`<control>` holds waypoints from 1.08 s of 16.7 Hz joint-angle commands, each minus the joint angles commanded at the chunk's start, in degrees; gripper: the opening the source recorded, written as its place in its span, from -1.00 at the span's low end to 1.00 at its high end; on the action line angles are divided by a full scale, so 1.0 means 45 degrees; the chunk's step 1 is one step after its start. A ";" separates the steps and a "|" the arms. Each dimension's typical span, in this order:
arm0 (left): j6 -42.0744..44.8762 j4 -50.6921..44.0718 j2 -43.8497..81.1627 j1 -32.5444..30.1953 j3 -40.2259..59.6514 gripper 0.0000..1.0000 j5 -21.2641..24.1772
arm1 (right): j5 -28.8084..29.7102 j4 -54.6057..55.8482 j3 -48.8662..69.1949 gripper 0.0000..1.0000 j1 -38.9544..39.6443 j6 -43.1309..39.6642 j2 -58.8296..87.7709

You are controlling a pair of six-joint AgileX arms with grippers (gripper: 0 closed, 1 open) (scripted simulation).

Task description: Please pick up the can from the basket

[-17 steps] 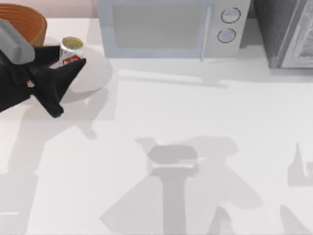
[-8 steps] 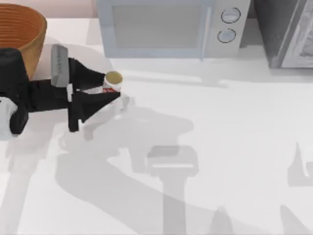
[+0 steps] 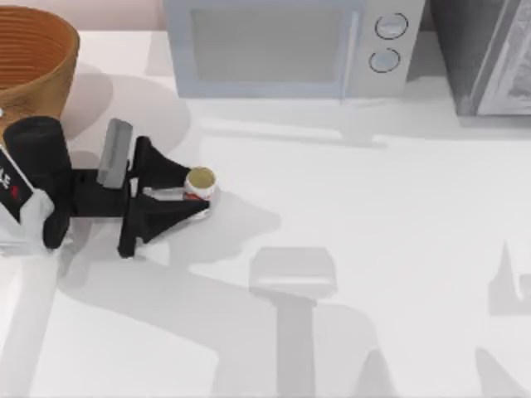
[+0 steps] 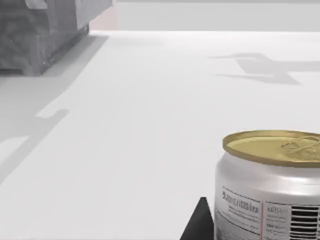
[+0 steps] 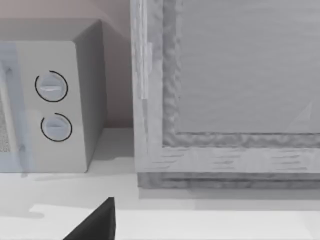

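- The left gripper (image 3: 192,189) is sitting low over the table (image 3: 373,249) at the left side, with its black fingers (image 3: 166,217) pointing toward the right
- Those fingers are pinching the can (image 3: 200,182) between them, one on the far side and one on the near side, so they're closed around it rather than spread wide
- The can is standing upright, gold-tan top facing up, red and white showing on its body just below the rim
- It's well outside the basket (image 3: 37,62) now; the basket is sitting in the far left corner and the can is down and to the right of it, out on the open white surface
- In the left wrist view the can (image 4: 270,185) is looking really close, silver side with small print and a barcode, and a dark fingertip (image 4: 199,222) is poking up right beside it
- A white microwave (image 3: 286,46) with two round knobs is standing along the back edge, and a grey cabinet-like box (image 3: 489,54) is next to it on the right
- The right arm is parked; its wrist view is facing the microwave (image 5: 50,100) knobs and the grey box (image 5: 225,90), with a dark finger tip (image 5: 97,222) at the edge, and I can't tell how its fingers are set
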 joint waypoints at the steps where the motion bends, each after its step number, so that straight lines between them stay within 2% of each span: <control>1: 0.0000 0.0000 0.0000 0.0000 0.0000 -1.00 0.0000 | 0.0000 0.0000 0.0000 1.00 0.0000 0.0000 0.0000; 4: 0.0000 0.0000 0.0000 0.0000 0.0000 -1.00 0.0000 | 0.0000 0.0000 0.0000 1.00 0.0000 0.0000 0.0000; 17: 0.0000 0.0000 0.0000 0.0000 0.0000 0.96 0.0000 | 0.0000 0.0000 0.0000 1.00 0.0000 0.0000 0.0000; 18: 0.0000 0.0000 0.0000 0.0000 0.0000 1.00 0.0000 | 0.0000 0.0000 0.0000 1.00 0.0000 0.0000 0.0000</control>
